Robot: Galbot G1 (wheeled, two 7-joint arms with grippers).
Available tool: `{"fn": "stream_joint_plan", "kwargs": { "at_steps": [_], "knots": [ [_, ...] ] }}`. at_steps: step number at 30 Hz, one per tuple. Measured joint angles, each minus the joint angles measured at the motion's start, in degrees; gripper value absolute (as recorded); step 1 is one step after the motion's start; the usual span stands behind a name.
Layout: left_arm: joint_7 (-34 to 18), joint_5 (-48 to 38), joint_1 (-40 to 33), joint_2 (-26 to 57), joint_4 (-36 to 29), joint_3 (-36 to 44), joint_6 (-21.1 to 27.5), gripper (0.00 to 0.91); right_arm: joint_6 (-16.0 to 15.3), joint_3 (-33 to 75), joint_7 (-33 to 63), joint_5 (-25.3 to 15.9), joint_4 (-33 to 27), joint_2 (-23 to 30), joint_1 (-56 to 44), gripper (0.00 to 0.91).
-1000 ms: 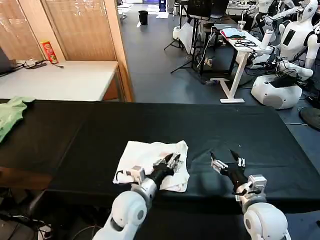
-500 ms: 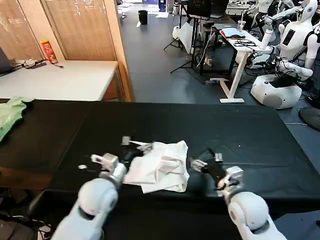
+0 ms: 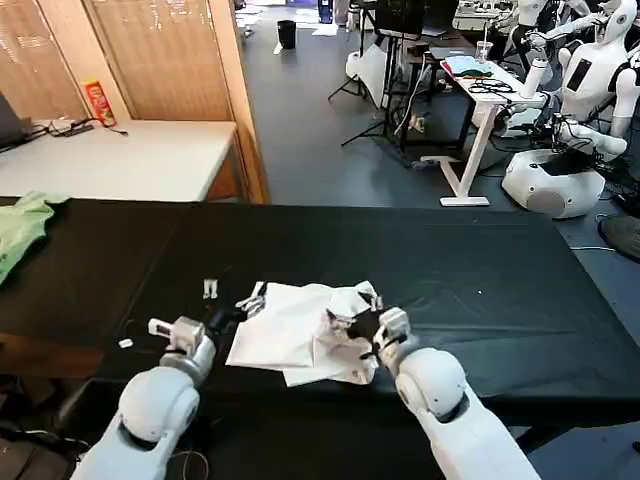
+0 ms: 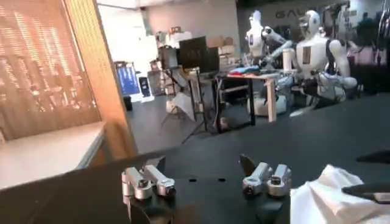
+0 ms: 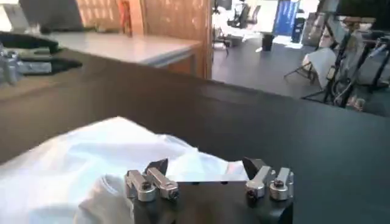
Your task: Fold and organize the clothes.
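Observation:
The clothes, a white T-shirt point(image 3: 295, 335), lie bunched and partly folded near the front edge of the black table point(image 3: 480, 260). My left gripper point(image 3: 232, 297) hovers just off the shirt's left edge, open, with bare black cloth between its fingers point(image 4: 203, 165); the shirt's edge point(image 4: 326, 195) shows beside it. At the shirt's right side my right gripper point(image 3: 353, 308) is open and low over the crumpled white fabric point(image 5: 91, 164). Its fingertips point(image 5: 205, 167) straddle the fabric edge without closing on it.
A light green garment point(image 3: 20, 230) lies at the table's far left edge. Behind the table stands a white desk point(image 3: 130, 160) with a red can point(image 3: 97, 103). White humanoid robots point(image 3: 590, 70) and desks fill the room at the back right.
My left gripper has drawn back off the shirt to its left side. The right gripper has moved left from bare table onto the shirt's right edge. The shirt now lies more rumpled.

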Motion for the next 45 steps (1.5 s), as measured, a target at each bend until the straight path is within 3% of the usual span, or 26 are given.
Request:
{"fn": "stream_joint_plan", "kwargs": {
  "at_steps": [8, 13, 19, 24, 34, 41, 45],
  "knots": [
    [-0.03, 0.07, 0.55, 0.02, 0.08, -0.15, 0.00, 0.878, -0.10, 2.61, 2.36, -3.92, 0.69, -0.13, -1.46, 0.878],
    [-0.05, 0.06, 0.77, -0.14, 0.02, -0.44, -0.12, 0.878, 2.84, 6.90, 6.50, -6.94, 2.16, 0.65, -3.92, 0.878],
    [-0.05, 0.05, 1.19, -0.33, 0.01, -0.67, -0.26, 0.878, 4.23, 8.71, 4.72, -0.31, 5.14, 0.97, -6.75, 0.878],
    [-0.06, 0.06, 1.75, -0.06, -0.07, -1.38, -0.28, 0.878, 2.90, 6.16, 1.65, 5.01, 7.86, 0.29, -7.25, 0.878],
    [-0.05, 0.77, 2.92, -0.06, 0.05, -1.90, -0.35, 0.878, -0.84, -1.79, 1.65, 5.10, 7.06, -0.63, -2.98, 0.878],
    [-0.05, 1.22, 3.49, -0.11, 0.43, -2.24, -0.35, 0.878, -1.39, -4.09, 0.05, 3.80, 7.53, -2.88, -3.38, 0.878],
    [-0.04, 1.48, 3.68, -0.28, 0.49, -2.24, -0.38, 0.878, -1.44, -4.16, 0.38, 3.54, 7.51, -3.08, -3.82, 0.488]
  ]
}}
